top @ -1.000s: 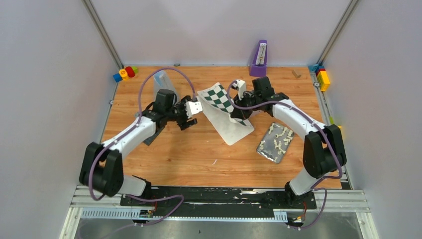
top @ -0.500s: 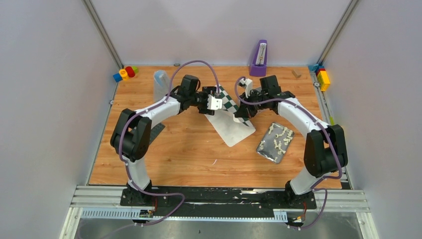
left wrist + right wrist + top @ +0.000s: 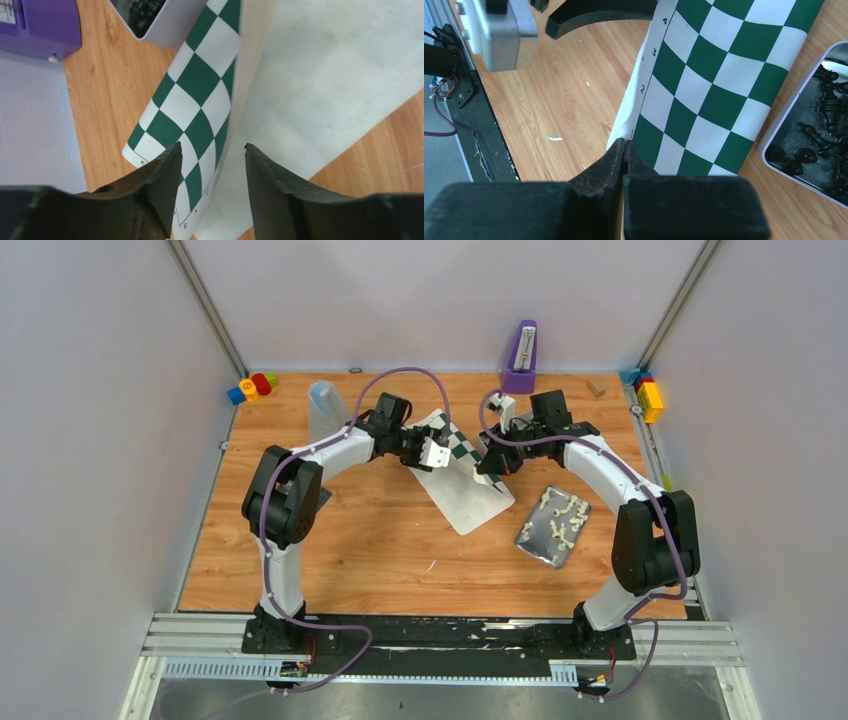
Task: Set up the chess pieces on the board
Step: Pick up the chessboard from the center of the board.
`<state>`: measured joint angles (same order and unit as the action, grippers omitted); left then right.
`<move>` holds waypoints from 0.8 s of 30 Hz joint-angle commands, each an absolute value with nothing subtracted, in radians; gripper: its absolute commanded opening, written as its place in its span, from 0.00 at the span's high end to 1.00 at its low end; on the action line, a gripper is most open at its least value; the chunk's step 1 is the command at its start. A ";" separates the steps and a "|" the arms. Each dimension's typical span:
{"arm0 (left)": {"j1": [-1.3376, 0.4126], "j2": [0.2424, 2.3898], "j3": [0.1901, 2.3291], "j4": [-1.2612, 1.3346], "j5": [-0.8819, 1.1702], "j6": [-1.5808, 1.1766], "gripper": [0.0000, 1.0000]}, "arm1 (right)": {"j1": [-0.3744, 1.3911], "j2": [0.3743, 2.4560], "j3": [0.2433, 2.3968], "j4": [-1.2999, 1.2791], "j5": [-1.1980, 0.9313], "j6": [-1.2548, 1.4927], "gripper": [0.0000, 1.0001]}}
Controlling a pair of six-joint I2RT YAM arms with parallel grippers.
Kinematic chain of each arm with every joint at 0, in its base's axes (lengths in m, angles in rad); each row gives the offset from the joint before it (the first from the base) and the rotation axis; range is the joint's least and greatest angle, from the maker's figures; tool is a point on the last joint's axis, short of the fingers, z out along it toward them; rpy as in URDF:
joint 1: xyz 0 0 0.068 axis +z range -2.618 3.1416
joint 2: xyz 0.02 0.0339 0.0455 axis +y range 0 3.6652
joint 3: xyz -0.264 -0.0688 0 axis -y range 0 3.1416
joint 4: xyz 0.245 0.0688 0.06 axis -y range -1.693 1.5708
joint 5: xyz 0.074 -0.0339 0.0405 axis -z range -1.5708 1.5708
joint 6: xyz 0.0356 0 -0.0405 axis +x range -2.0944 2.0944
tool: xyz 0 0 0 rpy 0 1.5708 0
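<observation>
Swinging in from the left side of the table [image 3: 400, 560], the left arm has reached across over the last second, so that the left gripper [image 3: 438, 455], which was short of the mat, now sits at its far-left edge; the right arm has hardly shifted. At the back left corner lie some coloured blocks [image 3: 250, 387], with a clear cup [image 3: 322, 405] just to their right. In the left wrist view the left gripper [image 3: 212, 147] has its two dark fingers [image 3: 162, 180] clearly apart, one on each side of the fold line, and clamps nothing. The board [image 3: 468, 502] lies near the middle of the table, partly folded over: its plain white underside faces up toward the near side and its green and white checks [image 3: 197, 85] show along the raised far part. On its right edge the right gripper [image 3: 495, 465] is pressed fully closed, and the right wrist view shows that gripper [image 3: 624, 142] pinching the numbered white border of the board [image 3: 724, 75]. Beside the checks there a tin [image 3: 774, 150] holds dark pieces. A purple object [image 3: 522, 358] stands at the back wall. Right of the board, apart from it, the cream chess pieces [image 3: 562, 512] lie heaped in a grey tray [image 3: 533, 545]. More coloured blocks [image 3: 648, 395] sit at the back right corner.
</observation>
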<state>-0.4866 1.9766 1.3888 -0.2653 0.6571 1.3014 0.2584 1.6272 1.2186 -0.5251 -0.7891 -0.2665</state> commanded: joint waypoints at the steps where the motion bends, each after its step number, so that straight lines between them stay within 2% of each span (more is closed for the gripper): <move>1: -0.492 2.027 1.472 -0.242 0.622 1.275 0.50 | 0.246 1.613 1.267 -0.522 -0.836 -0.267 1.00; 2: -0.492 2.035 1.486 -0.241 0.617 1.269 0.53 | 0.243 1.613 1.271 -0.523 -0.839 -0.266 1.00; 4: -0.493 2.032 1.507 -0.250 0.601 1.252 0.72 | 0.240 1.613 1.289 -0.526 -0.842 -0.265 1.00; 5: -0.492 2.029 1.515 -0.266 0.585 1.239 0.77 | 0.240 1.614 1.298 -0.530 -0.843 -0.264 1.00; 6: -0.492 2.017 1.533 -0.285 0.574 1.220 0.88 | 0.238 1.612 1.311 -0.532 -0.845 -0.264 1.00; 8: -0.491 1.986 1.554 -0.309 0.529 1.196 0.99 | 0.238 1.609 1.341 -0.542 -0.849 -0.263 1.00; 14: -0.488 1.824 1.594 -0.339 0.331 1.137 1.00 | 0.240 1.585 1.481 -0.546 -0.875 -0.236 1.00; 19: -0.489 1.656 1.635 -0.411 0.253 1.112 1.00 | 0.253 1.533 1.575 -0.554 -0.895 -0.220 1.00; 24: -0.514 1.478 1.536 -0.504 0.213 1.109 1.00 | 0.299 1.436 1.506 -0.562 -0.910 -0.267 1.00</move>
<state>-0.4953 1.6249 1.5803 -0.4213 0.2852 1.1309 0.2642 1.5375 1.5291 -0.5564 -0.8536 -0.2329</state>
